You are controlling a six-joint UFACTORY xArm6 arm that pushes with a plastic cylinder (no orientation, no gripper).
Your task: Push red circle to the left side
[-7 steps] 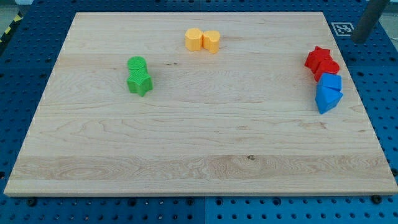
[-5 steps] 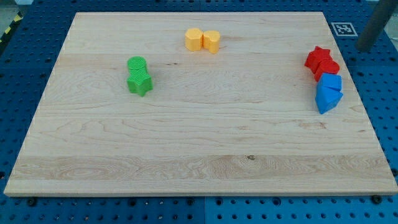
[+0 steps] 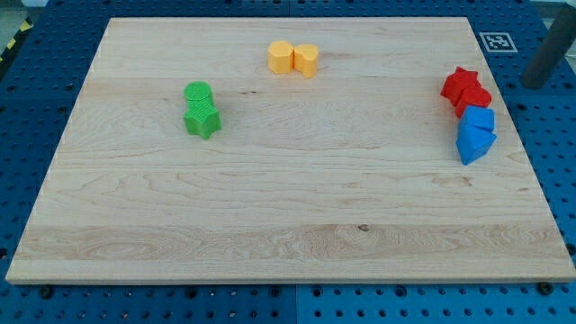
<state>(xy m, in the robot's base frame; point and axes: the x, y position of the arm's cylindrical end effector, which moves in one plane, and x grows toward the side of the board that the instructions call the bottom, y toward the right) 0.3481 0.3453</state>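
The red circle [image 3: 474, 99] sits near the board's right edge, touching a red star [image 3: 459, 83] on its upper left and a blue block [image 3: 480, 119] below it. My tip [image 3: 535, 85] is off the board at the view's right, to the right of and slightly above the red circle, with a gap between them.
A blue triangular block [image 3: 473, 144] lies below the blue block. Two yellow blocks [image 3: 293, 58] sit at the top centre. A green circle [image 3: 198, 93] and a green star [image 3: 202, 120] sit at the left. The wooden board [image 3: 288, 234] lies on a blue pegboard.
My tip has moved down and to the right, off the board's top right corner. No block has moved.
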